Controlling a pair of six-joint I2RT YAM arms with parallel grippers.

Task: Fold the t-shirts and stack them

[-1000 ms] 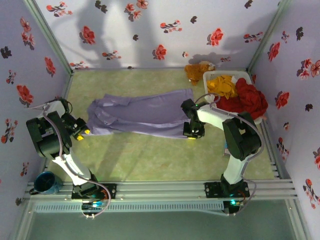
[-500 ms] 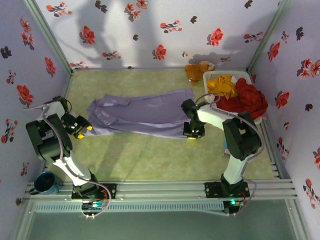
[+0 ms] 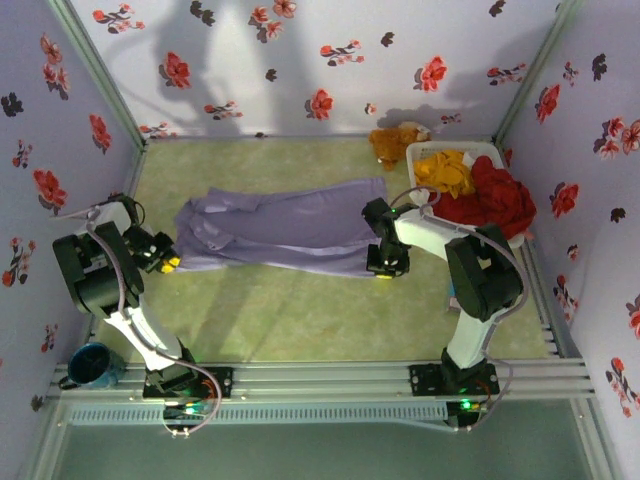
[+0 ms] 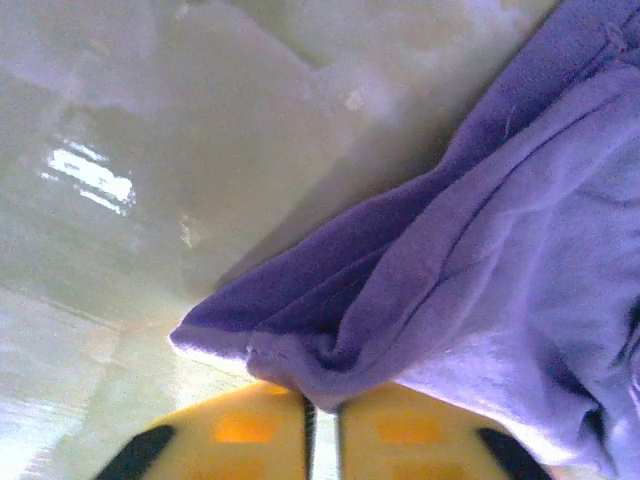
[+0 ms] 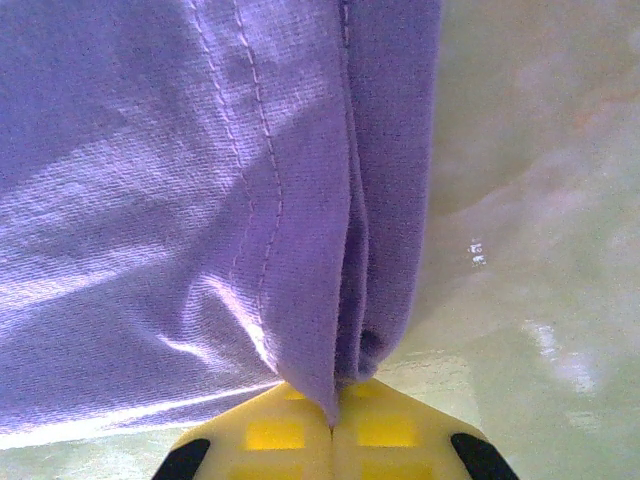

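Green mat, floral walls. From above, the lavender t-shirt [image 3: 280, 230] lies stretched out mid-table, with the red tee [image 3: 495, 200] and orange tee [image 3: 445, 170] heaped in the basket [image 3: 418, 155].

Left wrist view: the left gripper [image 4: 322, 400] is closing on a corner hem.

Right wrist view: the right gripper [image 5: 332, 425] is clamped on the opposite hem.

Looks like the spreading-out step. Next, I'd guess both lift together and lay it flat.

A robot test booth: floral-print walls [image 3: 300, 60], bolted aluminium rails [image 3: 320, 375].

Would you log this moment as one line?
left gripper: closing on purple t-shirt; right gripper: shut on purple t-shirt; purple t-shirt: on table
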